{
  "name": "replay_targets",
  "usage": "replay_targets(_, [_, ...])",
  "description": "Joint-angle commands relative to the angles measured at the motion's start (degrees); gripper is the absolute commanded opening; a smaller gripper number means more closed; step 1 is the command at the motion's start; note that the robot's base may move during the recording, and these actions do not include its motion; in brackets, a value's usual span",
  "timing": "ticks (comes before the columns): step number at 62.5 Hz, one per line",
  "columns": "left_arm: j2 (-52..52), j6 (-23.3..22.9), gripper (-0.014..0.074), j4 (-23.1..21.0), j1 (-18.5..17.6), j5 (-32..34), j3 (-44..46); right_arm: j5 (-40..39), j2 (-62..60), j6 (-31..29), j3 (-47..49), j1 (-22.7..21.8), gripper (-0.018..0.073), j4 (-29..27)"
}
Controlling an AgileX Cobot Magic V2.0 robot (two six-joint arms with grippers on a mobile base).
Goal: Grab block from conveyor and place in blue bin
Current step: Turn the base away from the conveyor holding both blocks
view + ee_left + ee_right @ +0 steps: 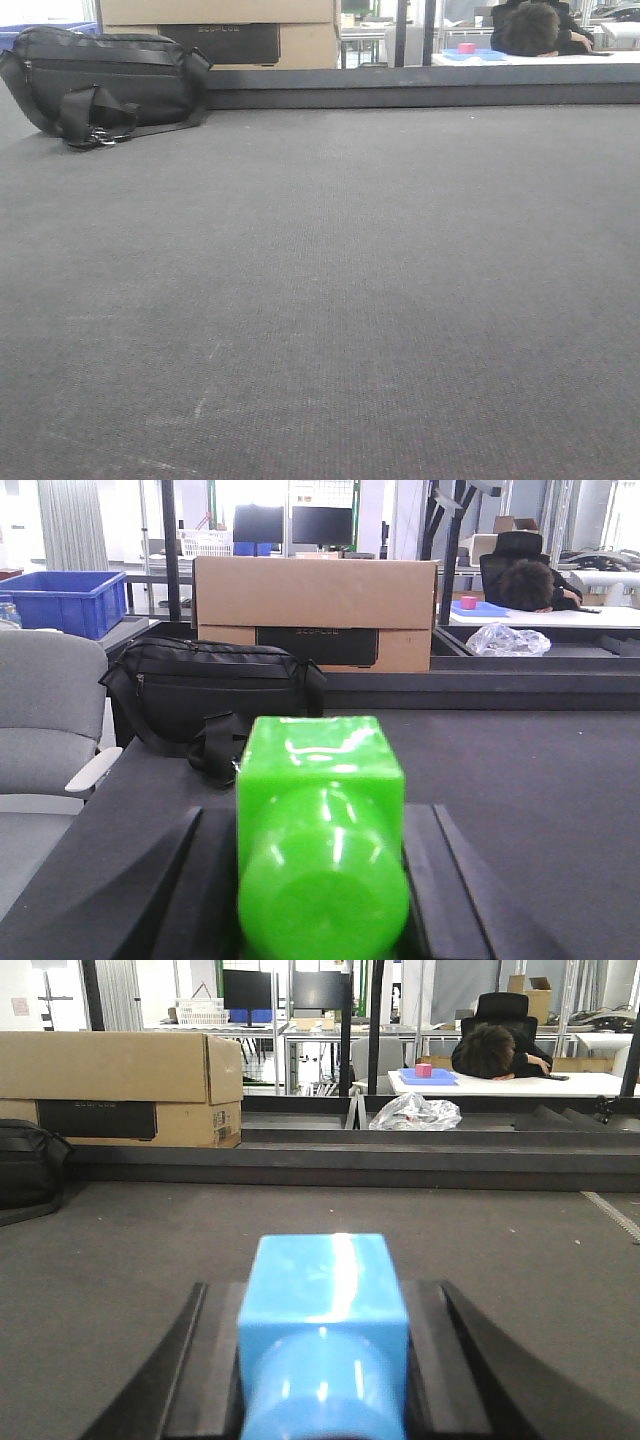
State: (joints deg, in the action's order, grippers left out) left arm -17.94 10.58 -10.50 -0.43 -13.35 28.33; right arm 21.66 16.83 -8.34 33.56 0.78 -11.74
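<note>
In the left wrist view my left gripper (318,815) is shut on a glossy green block (322,870), with a black finger pressed against each side. In the right wrist view my right gripper (322,1290) is shut on a light blue block (322,1320) in the same way. Both blocks sit low over the dark grey conveyor (320,300). The blue bin (62,598) stands off the belt, far back on the left in the left wrist view. Neither gripper shows in the front view.
A black bag (100,85) lies on the belt's far left, in front of a cardboard box (220,25). A grey chair (45,710) stands left of the belt. A dark raised rail (420,90) borders the far side. Beyond it a person (495,1050) slumps over a white table.
</note>
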Motion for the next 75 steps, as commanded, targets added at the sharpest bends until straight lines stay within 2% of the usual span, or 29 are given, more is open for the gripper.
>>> replay_targets(1, [0.28,-0.30,-0.0111,-0.30,-0.41,1.06,-0.04,-0.64,-0.14,-0.13,0.50,0.03,-0.0162,0.57])
replay_targets(75, [0.28,-0.30,-0.0111,-0.30,-0.41,1.06,-0.04,-0.64,-0.14,-0.13,0.50,0.03,-0.0162,0.57])
